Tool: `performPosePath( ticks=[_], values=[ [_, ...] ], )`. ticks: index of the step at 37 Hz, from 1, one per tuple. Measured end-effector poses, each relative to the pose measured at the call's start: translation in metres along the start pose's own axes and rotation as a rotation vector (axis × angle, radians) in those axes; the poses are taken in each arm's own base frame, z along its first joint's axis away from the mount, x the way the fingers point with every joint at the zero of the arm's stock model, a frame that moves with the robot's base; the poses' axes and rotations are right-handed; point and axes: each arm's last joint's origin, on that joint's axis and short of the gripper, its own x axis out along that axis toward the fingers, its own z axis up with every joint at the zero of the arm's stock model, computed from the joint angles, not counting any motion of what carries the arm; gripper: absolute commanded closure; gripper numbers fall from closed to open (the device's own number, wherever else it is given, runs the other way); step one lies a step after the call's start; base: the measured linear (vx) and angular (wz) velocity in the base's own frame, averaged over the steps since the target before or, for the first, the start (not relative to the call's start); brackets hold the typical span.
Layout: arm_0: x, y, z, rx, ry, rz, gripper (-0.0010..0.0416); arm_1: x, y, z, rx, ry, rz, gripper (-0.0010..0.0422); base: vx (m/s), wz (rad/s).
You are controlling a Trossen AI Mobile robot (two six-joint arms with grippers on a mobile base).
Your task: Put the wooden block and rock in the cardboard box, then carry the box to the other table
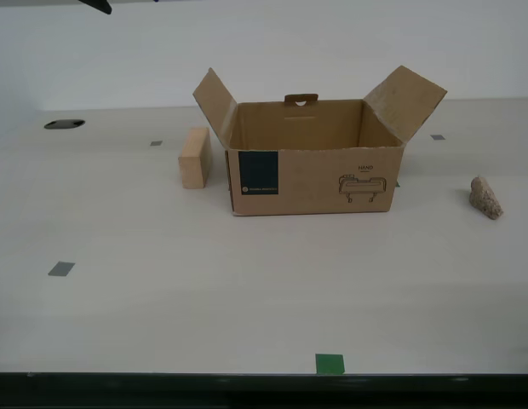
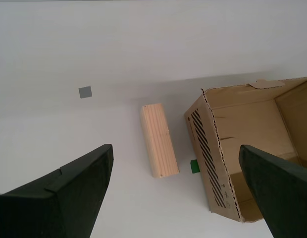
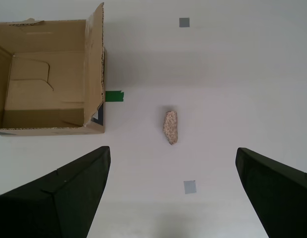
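Beneath my first tool [image 3: 173,191], the rock [image 3: 170,127].

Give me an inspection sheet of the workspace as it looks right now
Surface: smooth off-white table, grey and green tape marks on it.
Job's things: cardboard box open, flaps up, looks empty; wooden block beside it at the exterior view's left; rock apart at that view's right.
Clutter: nothing seen.
Grippers: my first gripper open above the rock; my second gripper open above the block.
Cables: nothing seen.
Surroundings: plain white wall; dark round opening in the tabletop.
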Motion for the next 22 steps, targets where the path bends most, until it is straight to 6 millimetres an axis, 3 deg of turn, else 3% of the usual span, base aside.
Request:
performPosePath(
  ticks=[14, 22],
  values=[
    [0.006, 0.000, 0.003, 0.008, 0.023, -0.002, 0.0053, 0.001, 0.001, 0.000, -0.008, 0.007, 0.004, 0.0067, 0.000, 0.000],
    [0.018, 0.000, 0.009, 0.005, 0.063, -0.005, 0.0053, 0.028, 0.005, -0.004, -0.017, 0.082, 0.017, 0.0067, 0.000, 0.000]
  ],
)
